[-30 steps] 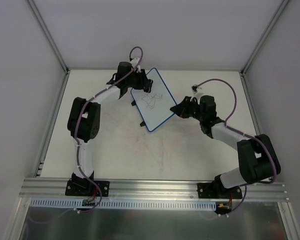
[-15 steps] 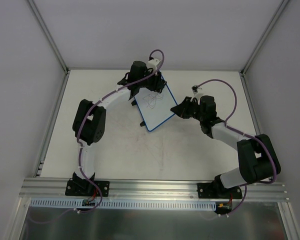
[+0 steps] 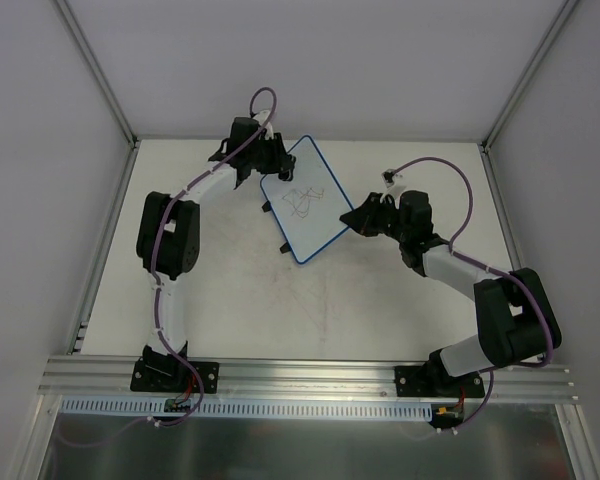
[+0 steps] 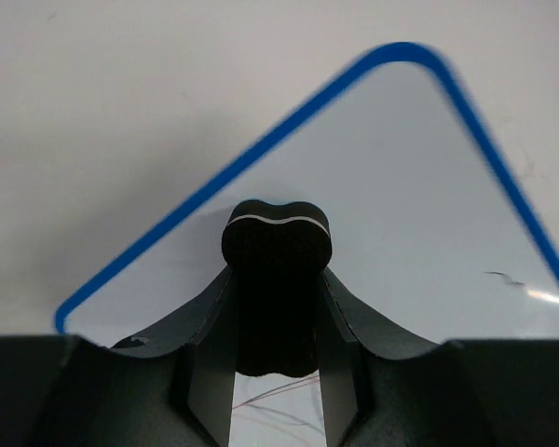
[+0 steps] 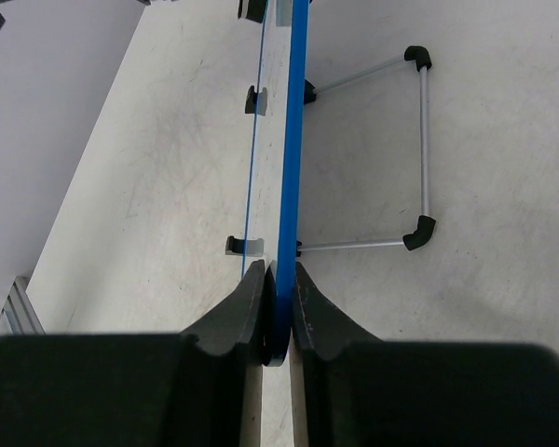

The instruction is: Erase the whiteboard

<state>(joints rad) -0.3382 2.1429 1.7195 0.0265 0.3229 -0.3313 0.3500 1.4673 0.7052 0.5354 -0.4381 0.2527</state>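
Note:
The whiteboard [image 3: 305,200], white with a thin blue rim, stands tilted at the middle back of the table, with dark scribbles [image 3: 302,200] at its centre. My left gripper [image 3: 267,160] is at the board's far left corner, shut on a small black eraser [image 4: 278,279] that rests against the board face [image 4: 401,205]. My right gripper [image 3: 358,218] is shut on the board's right edge; in the right wrist view its jaws clamp the blue rim [image 5: 292,140]. A faint scribble mark [image 4: 503,277] shows on the board in the left wrist view.
A wire stand [image 5: 419,149] with black feet props the board from behind. Two small black clips [image 3: 276,227] sit on the board's lower left edge. Grey walls and metal posts [image 3: 100,75] close in the table; a metal rail [image 3: 300,375] runs along the near edge.
My left gripper swept right across the board's top, then came back left to the far left corner. The scribbles are still there. The right arm and the board have not moved.

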